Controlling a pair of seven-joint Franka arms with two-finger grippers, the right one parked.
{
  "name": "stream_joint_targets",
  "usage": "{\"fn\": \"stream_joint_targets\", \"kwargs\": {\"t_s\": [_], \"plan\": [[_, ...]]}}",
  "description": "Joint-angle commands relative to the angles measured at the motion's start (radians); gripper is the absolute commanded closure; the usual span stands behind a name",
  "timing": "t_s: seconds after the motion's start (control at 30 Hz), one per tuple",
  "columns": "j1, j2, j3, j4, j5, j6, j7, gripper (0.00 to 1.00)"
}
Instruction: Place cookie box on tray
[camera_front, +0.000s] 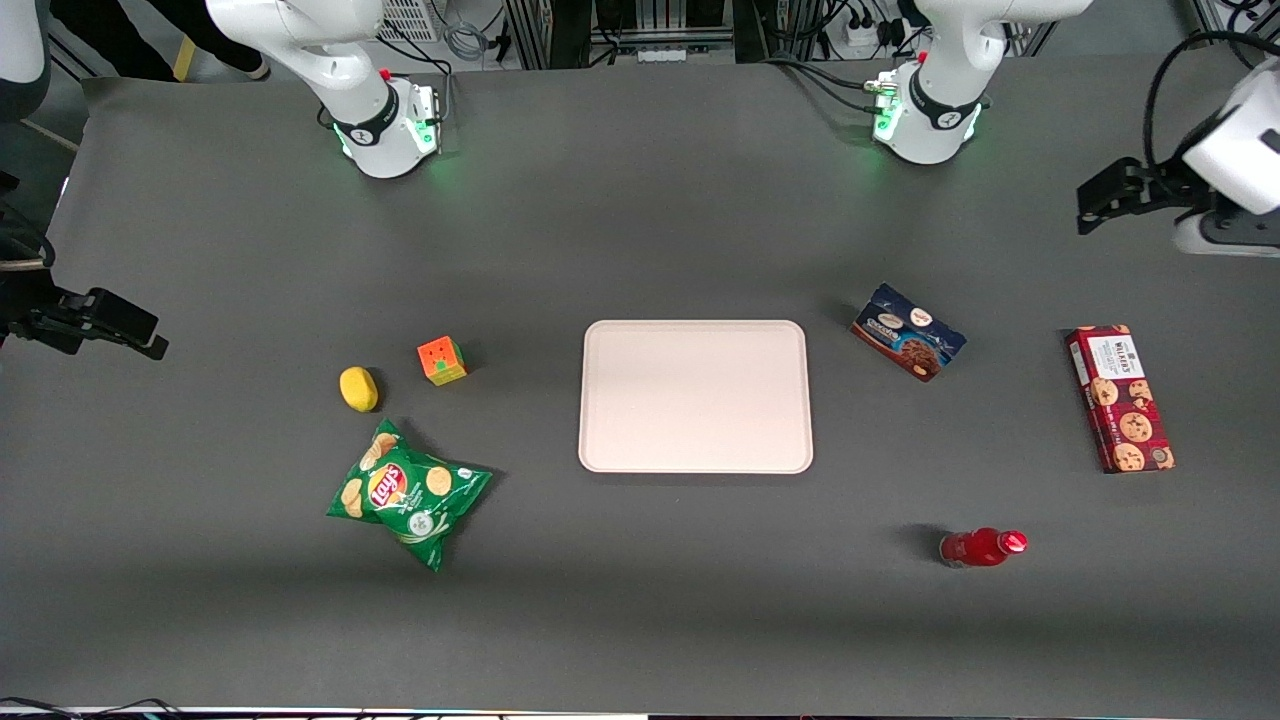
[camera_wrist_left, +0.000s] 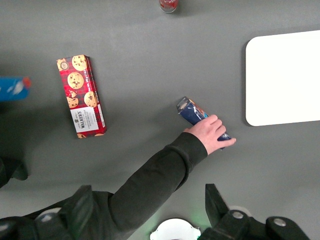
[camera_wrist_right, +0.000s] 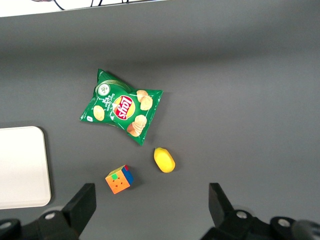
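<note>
One cookie box, one tray; gripper, fingers seemingly spread, well apart.

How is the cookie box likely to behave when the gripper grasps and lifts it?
The cookie box looks like small printed cardboard, so it is probably stiff and light, though a hard squeeze might dent it. Its flat faces make rolling unlikely. The glossy print may be a little slippery. The gripper hangs open toward the working arm's end of the table, apart from the box.

Looks like a robotics lab: dark matte table, bolted-down arm bases, cable clutter along the edge.
</note>
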Motion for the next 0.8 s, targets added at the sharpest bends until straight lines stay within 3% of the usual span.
{"fn": "stream_joint_targets", "kwargs": {"t_s": [0.0, 0.57, 0.77], "plan": [[-0.017, 0.007, 0.052, 0.016, 0.01, -0.001, 0.088, 0.0], [-0.012, 0.014, 0.066, 0.016, 0.009, -0.006, 0.081, 0.0], [-0.016, 0.017, 0.057, 0.015, 0.001, -0.029, -0.043, 0.0]]}}
